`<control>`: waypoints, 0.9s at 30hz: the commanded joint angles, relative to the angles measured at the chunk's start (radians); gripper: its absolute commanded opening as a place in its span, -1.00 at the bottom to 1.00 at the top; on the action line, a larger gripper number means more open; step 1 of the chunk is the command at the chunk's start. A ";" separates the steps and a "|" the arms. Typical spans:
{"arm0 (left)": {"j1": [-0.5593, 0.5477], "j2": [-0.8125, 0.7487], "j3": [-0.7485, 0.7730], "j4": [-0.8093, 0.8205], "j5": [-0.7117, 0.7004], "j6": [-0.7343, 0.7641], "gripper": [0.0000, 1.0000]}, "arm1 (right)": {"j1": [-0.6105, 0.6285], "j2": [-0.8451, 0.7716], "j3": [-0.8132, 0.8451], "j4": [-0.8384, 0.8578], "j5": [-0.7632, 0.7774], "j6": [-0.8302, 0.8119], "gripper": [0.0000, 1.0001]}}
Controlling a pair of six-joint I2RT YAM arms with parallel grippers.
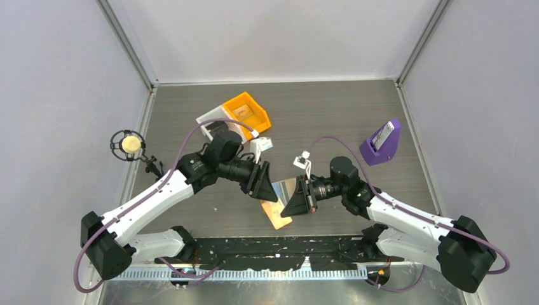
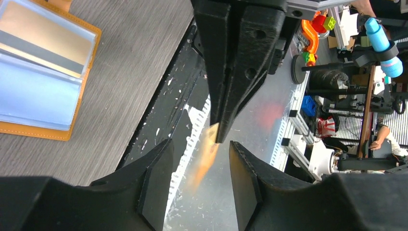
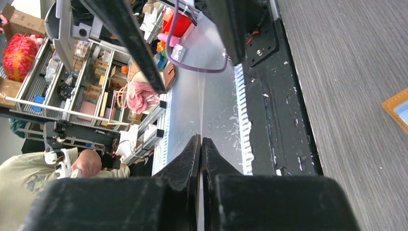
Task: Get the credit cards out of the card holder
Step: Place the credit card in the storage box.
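— Where is the card holder (image 1: pixel 278 213)?

— Lower centre of the top view, flat on the bench (image 1: pixel 330 114), just under the spot where the two arms meet. In the left wrist view it fills the upper left corner (image 2: pixel 43 72), lying open, orange border around pale blue pocket panels. The right wrist view catches only an orange corner at the right edge (image 3: pixel 397 104).

— And the right pincer (image 1: pixel 293 194)?

— Clenched. Its own camera shows the two fingers pressed together (image 3: pixel 200 140) on something seen edge-on, very thin. From the left wrist it hangs down from the top centre (image 2: pixel 220 129), nipping a credit card (image 2: pixel 208 153) by one edge; the card is blurred and orange-tinted there. From above the card looks orange-yellow, held up off the bench between the two pincers.

— The left pincer (image 1: pixel 274 187)?

— Released. Its fingers (image 2: pixel 155 185) stand apart at the bottom of its view, the card's free end between them, with a gap on each side.

— Anything else on the bench?

— An orange bin (image 1: pixel 245 112) upper centre-left, a purple stand (image 1: pixel 381 143) at right.
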 commanded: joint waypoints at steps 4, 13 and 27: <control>0.003 0.010 0.060 -0.046 0.029 0.065 -0.03 | 0.006 -0.032 0.033 0.056 -0.034 0.007 -0.90; 0.004 0.018 0.043 -0.032 0.134 0.070 -0.65 | 0.006 -0.012 0.044 0.043 -0.023 -0.001 -0.90; 0.109 0.031 0.134 -0.105 -0.007 0.095 -1.00 | -0.015 -0.072 0.053 -0.054 0.106 -0.075 0.17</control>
